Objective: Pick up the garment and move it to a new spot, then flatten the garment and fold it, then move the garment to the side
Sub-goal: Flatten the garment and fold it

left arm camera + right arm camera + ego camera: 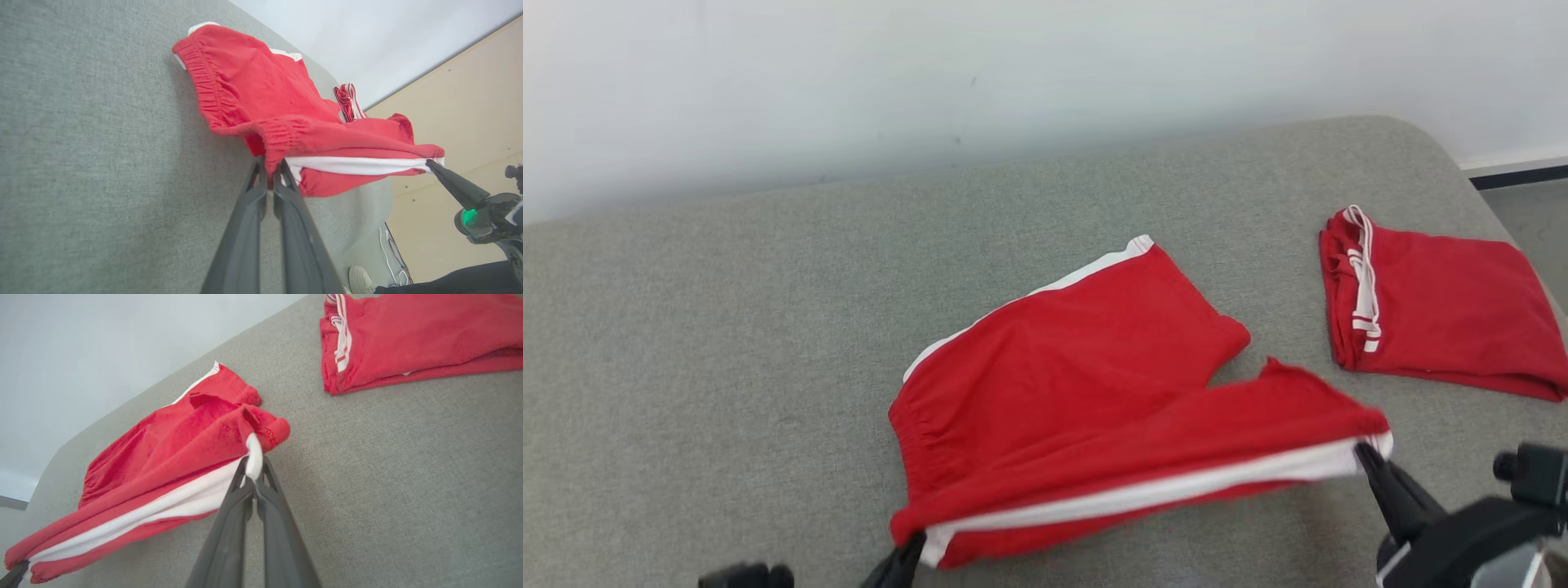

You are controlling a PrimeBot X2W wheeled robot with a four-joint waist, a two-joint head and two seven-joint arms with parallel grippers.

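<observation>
**A:** Where was the garment?

**B:** The red shorts (1078, 367) lay mid-counter (727, 327), far half flat and near edge lifted.

**A:** Grips?

**B:** The left end effector (911, 555) was clamped tight on the near-left waistband corner. The right end effector (1368, 457) was pinched closed on the near-right hem. A folded red garment (1445, 318) sat far right, apart.

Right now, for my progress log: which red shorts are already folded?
The right-hand shorts, a compact stack; the middle shorts are held by left gripper and right gripper.
</observation>
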